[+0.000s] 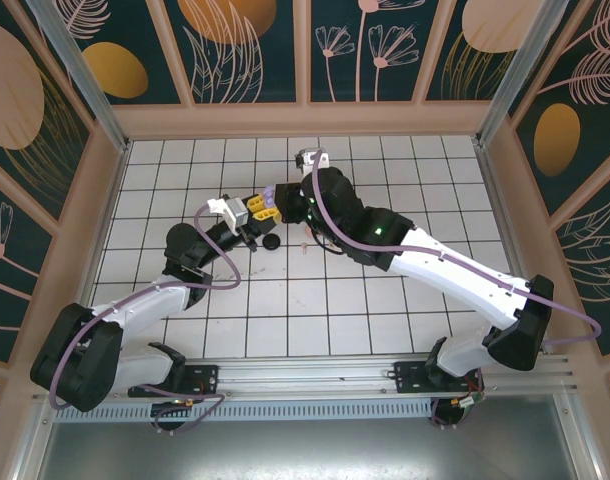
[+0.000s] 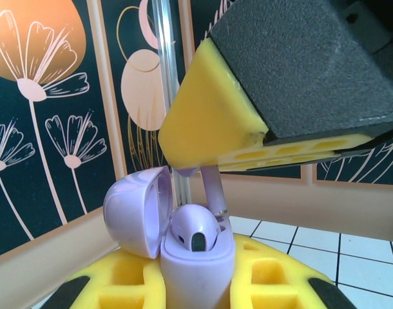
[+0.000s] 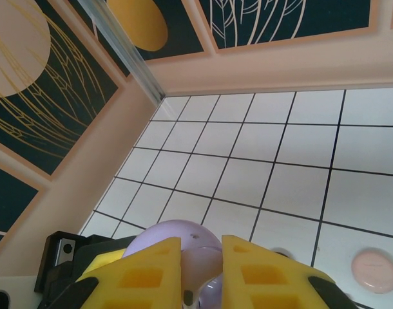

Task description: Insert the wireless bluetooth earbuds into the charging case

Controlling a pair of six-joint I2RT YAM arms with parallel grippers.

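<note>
My left gripper [image 2: 196, 286] is shut on the lilac charging case [image 2: 196, 264], holding it upright with its lid [image 2: 135, 209] swung open to the left. One lilac earbud [image 2: 195, 228] sits in the case. Directly above, my right gripper [image 3: 201, 273] is shut on a second lilac earbud [image 3: 204, 264]. That earbud's stem [image 2: 212, 187] reaches down into the case behind the seated one. In the top view the two grippers meet above the middle of the table, left [image 1: 255, 208] and right [image 1: 288, 196], with the case [image 1: 270, 201] between them.
A black round case [image 1: 271, 242] lies on the tiles just below the grippers, with a small pale piece [image 1: 303, 243] to its right. A pink round case [image 3: 374, 269] rests on the tiles. The wooden back wall [image 1: 305, 120] is a few tiles away.
</note>
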